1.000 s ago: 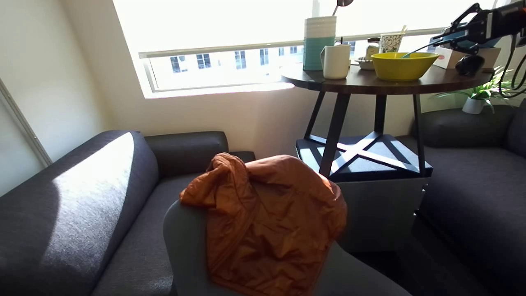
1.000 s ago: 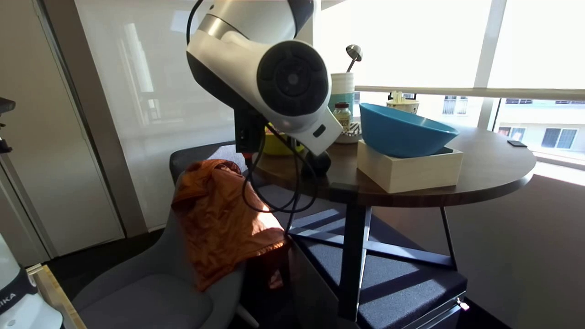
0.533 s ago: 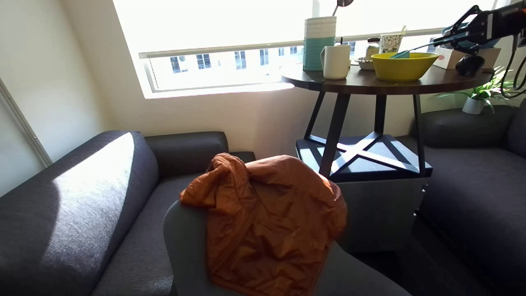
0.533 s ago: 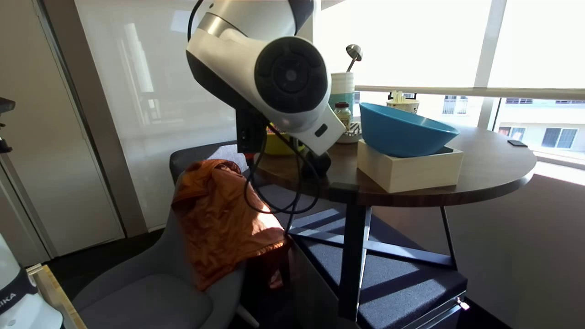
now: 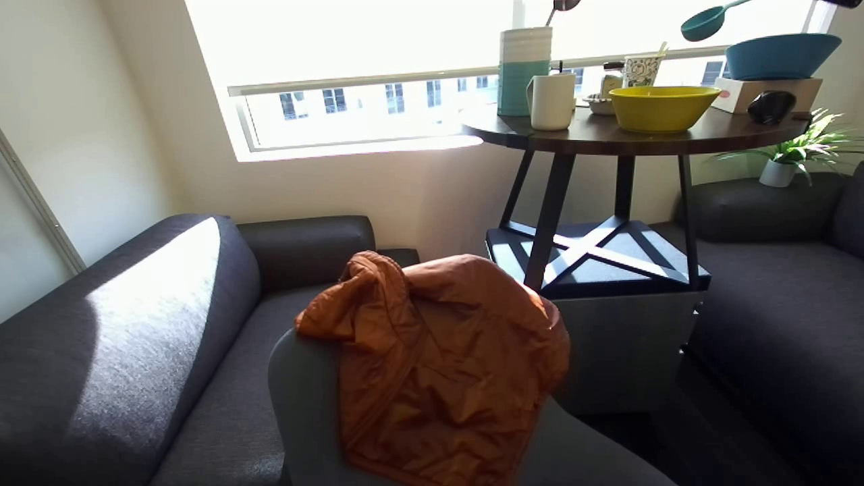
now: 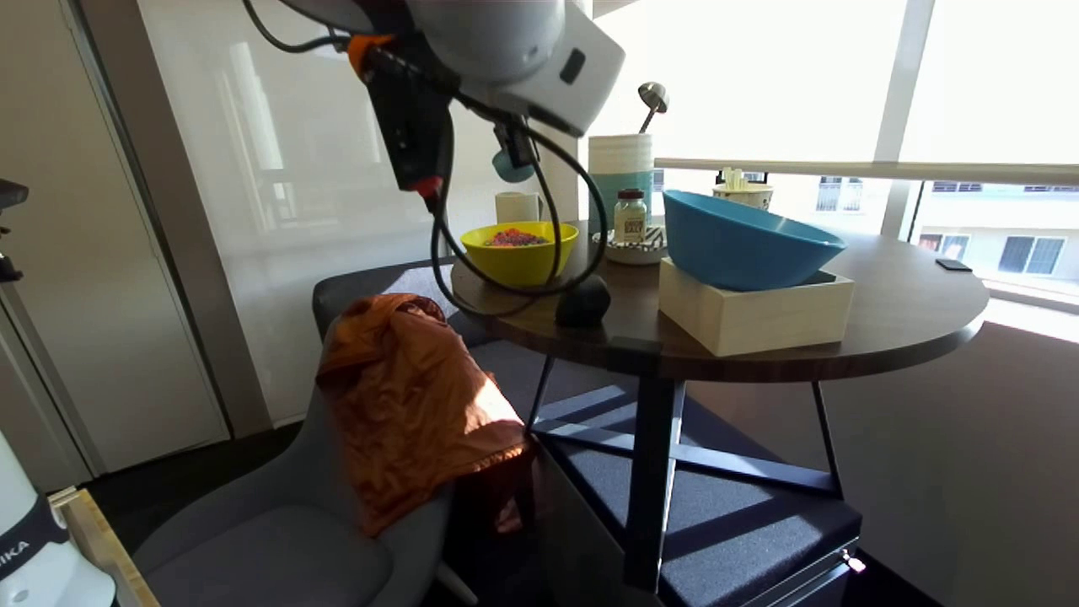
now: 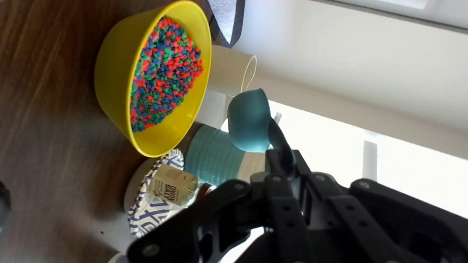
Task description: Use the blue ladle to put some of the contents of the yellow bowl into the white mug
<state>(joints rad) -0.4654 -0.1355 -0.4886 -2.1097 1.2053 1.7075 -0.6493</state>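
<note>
Blue ladle (image 5: 703, 24) has lifted off the yellow bowl (image 5: 665, 111): half a second ago its scoop (image 7: 248, 120) was down at the rim, and now it hangs high above the bench (image 6: 902, 295), touching neither the yellow bowl nor the mug (image 5: 553, 101). In the wrist view the fingers (image 7: 287, 219) are clamped on its handle (image 7: 280, 142). The yellow bowl, mostly hidden then in an exterior view, now shows its red, green and blue bits (image 6: 516, 239) plainly. I judge the dip done and the carry next, over to the mug, upright beside the yellow bowl. Whether the scoop holds any bits I cannot tell, its hollow being out of sight; if loaded, an early tilt would likely spill them
</note>
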